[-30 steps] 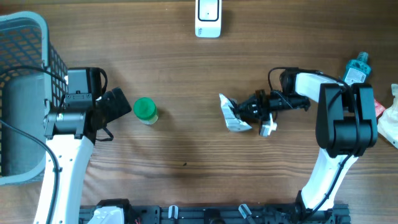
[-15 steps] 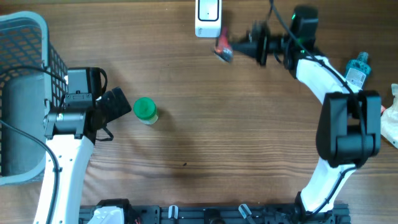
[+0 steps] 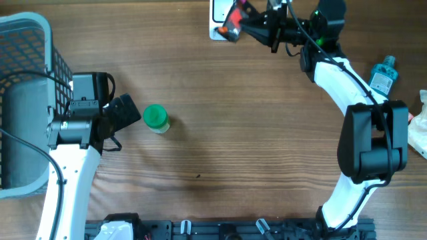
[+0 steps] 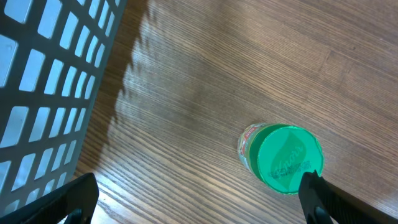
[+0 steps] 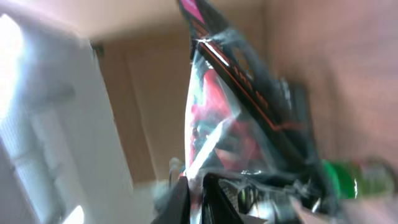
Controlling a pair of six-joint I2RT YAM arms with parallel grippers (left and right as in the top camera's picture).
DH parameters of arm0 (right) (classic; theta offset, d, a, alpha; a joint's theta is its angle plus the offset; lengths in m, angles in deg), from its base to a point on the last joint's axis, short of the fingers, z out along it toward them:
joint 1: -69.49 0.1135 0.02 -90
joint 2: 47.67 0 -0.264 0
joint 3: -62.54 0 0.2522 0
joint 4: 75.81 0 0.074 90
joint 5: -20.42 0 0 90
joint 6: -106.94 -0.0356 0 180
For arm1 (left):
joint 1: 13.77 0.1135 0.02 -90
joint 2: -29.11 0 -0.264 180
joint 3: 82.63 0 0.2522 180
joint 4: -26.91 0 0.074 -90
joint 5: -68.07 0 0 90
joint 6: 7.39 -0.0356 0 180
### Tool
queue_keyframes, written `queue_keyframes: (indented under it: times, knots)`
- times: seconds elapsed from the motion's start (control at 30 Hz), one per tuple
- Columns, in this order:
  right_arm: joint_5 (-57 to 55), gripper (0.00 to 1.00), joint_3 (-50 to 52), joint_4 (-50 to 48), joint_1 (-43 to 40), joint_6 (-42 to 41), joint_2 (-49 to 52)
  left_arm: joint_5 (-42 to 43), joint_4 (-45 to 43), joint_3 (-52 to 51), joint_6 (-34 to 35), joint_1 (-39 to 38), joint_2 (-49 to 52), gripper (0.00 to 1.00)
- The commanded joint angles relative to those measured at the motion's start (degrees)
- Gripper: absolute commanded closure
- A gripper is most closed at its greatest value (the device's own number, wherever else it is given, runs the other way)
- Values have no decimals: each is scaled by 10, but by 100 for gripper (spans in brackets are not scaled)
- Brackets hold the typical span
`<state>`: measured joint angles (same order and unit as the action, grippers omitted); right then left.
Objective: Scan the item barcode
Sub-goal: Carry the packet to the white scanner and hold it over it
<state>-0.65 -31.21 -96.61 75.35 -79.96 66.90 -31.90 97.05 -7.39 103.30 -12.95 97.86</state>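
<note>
Left tool [image 3: 131, 112] spread wide, right tool [image 3: 244, 19] clamped tight, arm outstretched

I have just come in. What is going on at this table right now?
The right gripper, shut on a red and silver snack packet, holds it close to the white barcode scanner at the far edge of the table. Whether the barcode faces the scanner cannot be told. The left gripper is open and idle beside a green-lidded jar, near the grey basket.
</note>
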Motion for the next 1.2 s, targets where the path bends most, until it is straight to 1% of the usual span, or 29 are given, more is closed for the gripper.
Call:
queue_keyframes:
  times: [0.0, 0.1, 0.2, 0.23, 0.3, 0.4, 0.5, 0.6, 0.7, 0.8, 1.07, 1.17]
  knots:
    - [-227, 95, 1, 79, 11, 142, 5, 3, -2, 7, 8, 4, 0, 0]
    - [-345, 95, -6, 134, 34, 256, 5, 3, -2, 7, 8, 4, 0, 0]
    - [-416, 95, -36, 206, 57, 321, 5, 3, -2, 7, 7, 4, 0, 0]
    - [-439, 95, -53, 233, 69, 335, 5, 3, -2, 7, 7, 4, 0, 0]
    - [-479, 95, -72, 248, 93, 349, 9, 3, -2, 7, 8, 4, 0, 0]
    - [-486, 95, -94, 221, 113, 347, 35, 3, -2, 7, 8, 4, 0, 0]
    - [-484, 95, -125, 217, 113, 324, 80, 3, -2, 7, 8, 4, 0, 0]
    - [-454, 95, -179, 200, 113, 291, 145, 3, -2, 7, 7, 4, 0, 0]
    - [-435, 95, -227, 191, 116, 228, 197, 3, -2, 7, 7, 4, 0, 0]
    - [-419, 95, -249, 188, 124, 123, 240, 3, -2, 7, 7, 4, 0, 0]
    - [-396, 95, -249, 188, 134, 0, 257, 3, -2, 7, 8, 4, 0, 0]
    - [-399, 95, -249, 162, 134, -6, 257, 3, -2, 7, 8, 4, 0, 0]
